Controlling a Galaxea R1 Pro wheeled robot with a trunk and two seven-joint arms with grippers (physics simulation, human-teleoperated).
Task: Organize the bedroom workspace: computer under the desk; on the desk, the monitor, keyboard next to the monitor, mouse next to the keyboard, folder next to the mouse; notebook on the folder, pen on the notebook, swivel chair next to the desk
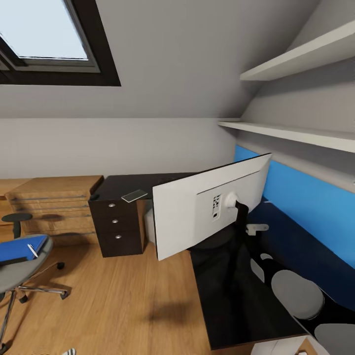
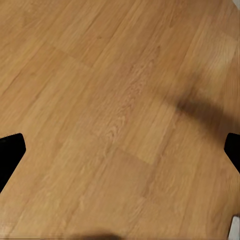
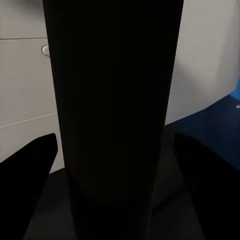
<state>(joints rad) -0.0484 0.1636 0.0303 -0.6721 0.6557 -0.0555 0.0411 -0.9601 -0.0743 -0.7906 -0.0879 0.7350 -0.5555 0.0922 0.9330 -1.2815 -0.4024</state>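
The monitor (image 1: 197,209) stands on the black desk (image 1: 231,301) with its pale back toward me. In the right wrist view my right gripper (image 3: 115,150) is shut on its black stand (image 3: 112,100), one finger on each side. The notebook (image 1: 134,195) and the small dark mouse (image 1: 93,196) lie on the desk's far wing above the drawers (image 1: 117,227). The swivel chair (image 1: 17,273) at the left carries the blue folder (image 1: 19,248) with the pen (image 1: 32,251) on it. A pale box, likely the computer (image 1: 149,224), sits under the desk. My left gripper (image 2: 120,150) hangs open over the floor. The keyboard is out of view.
A light wooden drawer chest (image 1: 54,202) stands at the left wall. Two shelves (image 1: 296,133) and a blue wall panel (image 1: 310,197) run along the right wall. A skylight (image 1: 44,34) is overhead. Wood floor (image 1: 123,296) lies between chair and desk.
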